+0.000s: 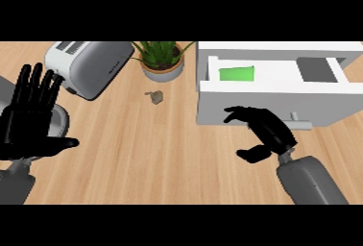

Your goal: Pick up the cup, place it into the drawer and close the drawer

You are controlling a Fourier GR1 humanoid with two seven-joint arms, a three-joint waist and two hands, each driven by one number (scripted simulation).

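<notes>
A wooden desk [163, 158] fills the frame. At the upper right stands a white drawer unit [276, 103], its drawer [284, 72] pulled open so the inside shows from above. Inside it, toward the left, lies a green shape [236, 73] that seems to be the cup, though the steep view makes that hard to confirm; a grey recess [317, 69] sits at the drawer's right end. A small handle [297, 122] sticks out from the unit's front face.

The right robot hand [262, 127] hovers just in front of that face, at center right of the frame, fingers curled inward and thumb bent below, grasping nothing visible. The left robot hand [28, 120] rests at the left edge, released, fingers straight and pointing up, thumb out to the side.

At the upper left a grey toaster [89, 65] lies at an angle. Beside it, upper center, is a potted plant [163, 60] in a grey pot. A small grey object [155, 96] lies on the wood just below the pot, too small to identify.
</notes>
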